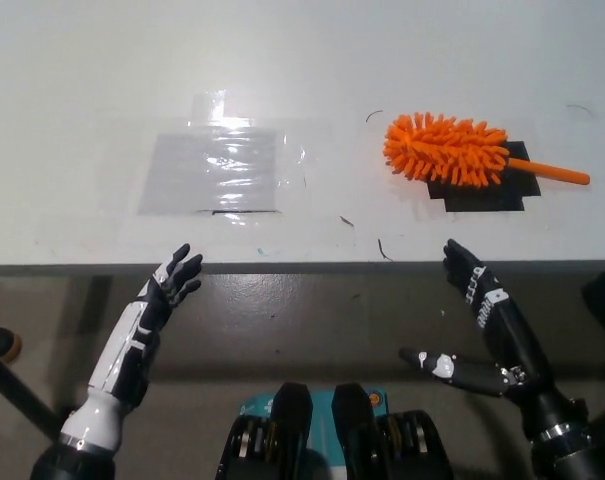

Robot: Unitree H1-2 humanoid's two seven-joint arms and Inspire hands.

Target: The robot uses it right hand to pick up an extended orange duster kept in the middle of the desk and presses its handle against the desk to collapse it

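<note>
An orange duster (452,150) with a fluffy head and a thin orange handle (554,172) lies on a black patch (487,190) at the right of the white desk (302,90). My black right hand (487,325) is open at the desk's front edge, fingers together, well short of the duster. My white left hand (162,295) rests open at the lower left, also at the desk's edge.
A clear plastic sheet (217,170) is taped flat on the desk left of centre. The desk's front edge (302,266) runs across the picture behind the fingers of both hands. A dark floor lies below it.
</note>
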